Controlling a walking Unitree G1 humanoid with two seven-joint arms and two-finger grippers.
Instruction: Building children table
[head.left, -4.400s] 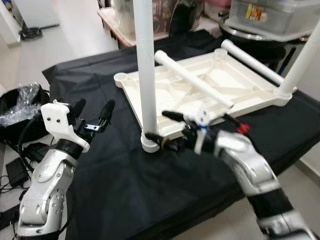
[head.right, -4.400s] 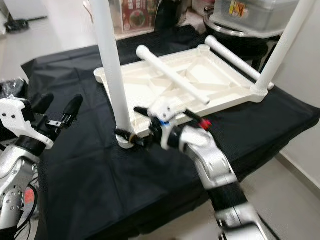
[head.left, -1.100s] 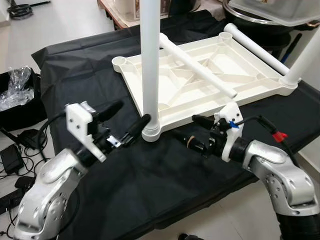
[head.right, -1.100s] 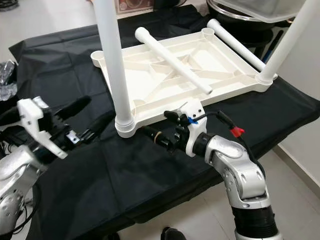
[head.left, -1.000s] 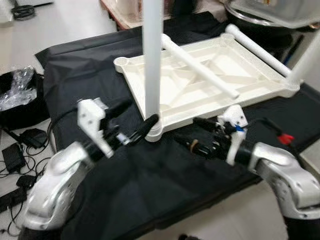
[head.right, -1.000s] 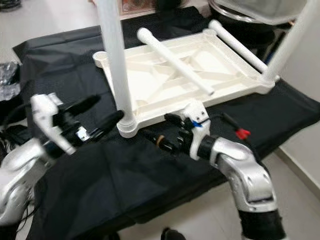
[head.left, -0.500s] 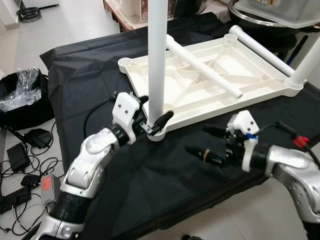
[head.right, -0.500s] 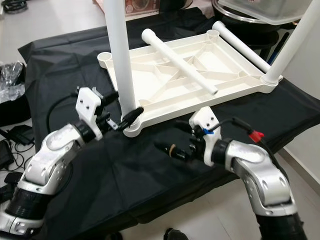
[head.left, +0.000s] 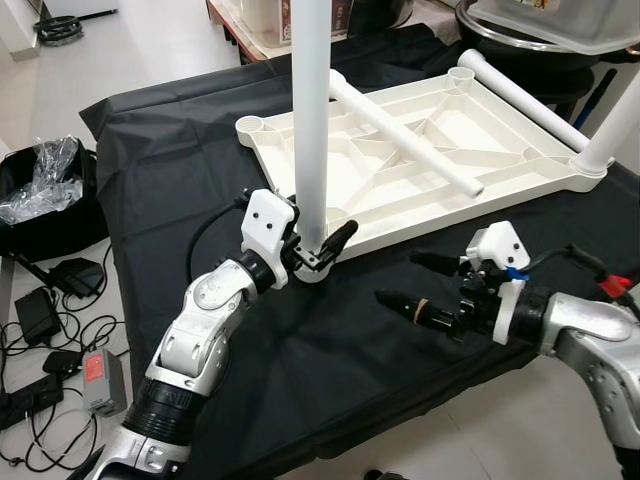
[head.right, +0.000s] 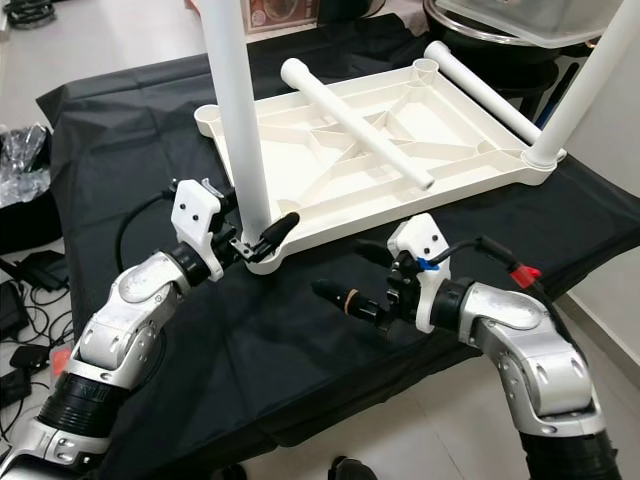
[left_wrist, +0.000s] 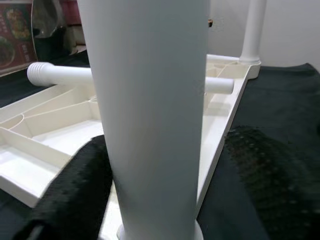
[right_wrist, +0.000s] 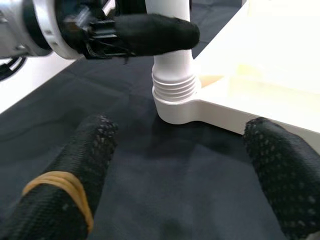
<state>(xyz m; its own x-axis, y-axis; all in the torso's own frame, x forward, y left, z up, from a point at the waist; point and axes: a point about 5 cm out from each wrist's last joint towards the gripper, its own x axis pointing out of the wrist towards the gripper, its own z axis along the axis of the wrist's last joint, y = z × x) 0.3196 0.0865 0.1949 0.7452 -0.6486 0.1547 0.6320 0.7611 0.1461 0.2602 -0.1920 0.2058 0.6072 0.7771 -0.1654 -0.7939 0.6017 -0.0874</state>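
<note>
I am looking at the table top (head.left: 430, 165) lying upside down on the black-draped tabletop (head.left: 180, 150). Two legs are standing in corner sockets: the near leg (head.left: 310, 120) in front of me and a far leg (head.left: 612, 120) at the right corner. Two loose legs are left: one (head.left: 405, 135) is lying across the ribs of the underside, another (head.left: 520, 95) is resting along the far edge. The sockets at the far-left corner (head.left: 250, 125) and by the far edge (head.left: 460, 75) are standing empty, so I am judging the build about half done.

My left end effector (head.left: 320, 243) is sitting low at the near leg's base, its fingers (left_wrist: 75, 192) spread to either side of the tube and close against it; I cannot tell whether they are pressing on it yet. The left forearm is reaching up and forward from below, wrist bent toward the socket. In the right wrist view threads are showing above the collar (right_wrist: 174, 95), so I am guessing the leg wants more turning.

My right end effector (head.right: 365, 280) is hovering over the cloth just short of that corner, fingers apart and holding nothing, elbow tucked out to the right.
</note>
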